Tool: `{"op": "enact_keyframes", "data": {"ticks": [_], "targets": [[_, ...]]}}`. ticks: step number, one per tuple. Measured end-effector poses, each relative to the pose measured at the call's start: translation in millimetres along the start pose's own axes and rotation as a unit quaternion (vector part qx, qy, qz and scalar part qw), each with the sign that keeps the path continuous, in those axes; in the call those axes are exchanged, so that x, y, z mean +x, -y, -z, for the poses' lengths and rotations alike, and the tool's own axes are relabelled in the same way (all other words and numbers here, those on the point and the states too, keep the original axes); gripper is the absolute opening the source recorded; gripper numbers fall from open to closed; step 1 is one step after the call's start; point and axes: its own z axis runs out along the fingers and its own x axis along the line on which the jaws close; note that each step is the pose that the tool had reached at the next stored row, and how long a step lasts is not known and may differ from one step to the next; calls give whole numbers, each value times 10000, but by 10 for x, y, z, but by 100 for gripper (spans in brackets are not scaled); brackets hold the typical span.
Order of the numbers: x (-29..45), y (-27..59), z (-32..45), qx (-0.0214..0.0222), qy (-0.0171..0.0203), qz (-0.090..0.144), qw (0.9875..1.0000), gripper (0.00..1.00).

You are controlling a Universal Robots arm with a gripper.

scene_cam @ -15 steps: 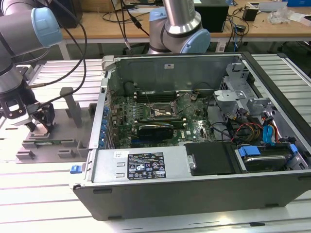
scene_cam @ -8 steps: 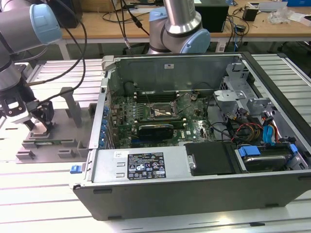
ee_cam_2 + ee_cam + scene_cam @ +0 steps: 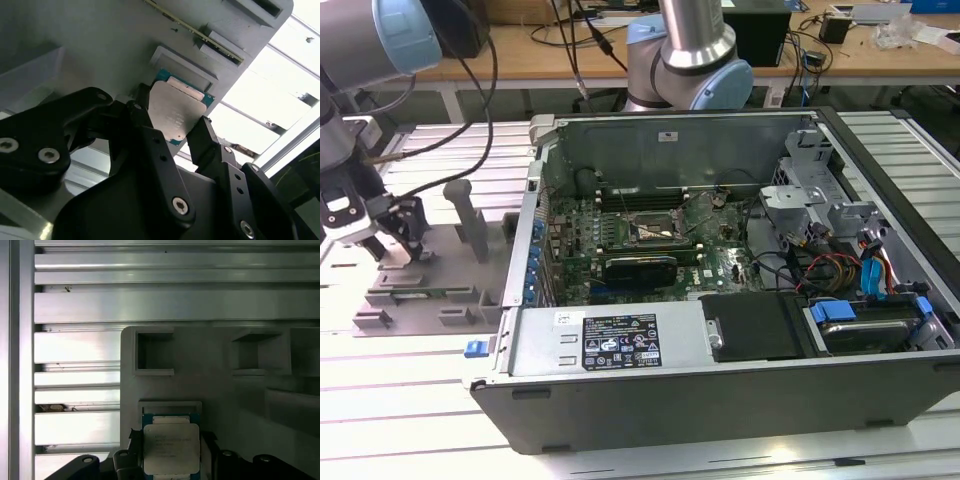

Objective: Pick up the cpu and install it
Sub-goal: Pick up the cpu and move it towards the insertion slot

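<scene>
At the exterior view's left, beside the open computer case (image 3: 720,400), the gripper (image 3: 400,248) points down over a grey tray (image 3: 440,272), fingers (image 3: 205,136) clamping the cpu (image 3: 175,112).

The cpu (image 3: 171,447) has a smooth, dull-silver metal top. The end effector (image 3: 173,121) is matt black with shiny metal screws. The holder (image 3: 220,385) looks like matt grey plastic; the counter (image 3: 150,305) is ribbed, glossy bare metal.

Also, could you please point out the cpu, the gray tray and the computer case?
cpu (image 3: 171,447), first wrist view, middle of its silver top.
gray tray (image 3: 205,375), first wrist view, bare surface between pockets.
computer case (image 3: 720,405), exterior view, dark outer wall.
</scene>
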Motion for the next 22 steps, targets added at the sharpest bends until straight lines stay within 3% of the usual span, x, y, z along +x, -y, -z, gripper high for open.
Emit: {"op": "enact_keyframes", "data": {"ticks": [10,20,22], "targets": [[-10,-15,318,-1,2,0,10000,55],[-18,-25,548,0,7,1,10000,55],[-20,-29,623,0,9,1,10000,55]]}}
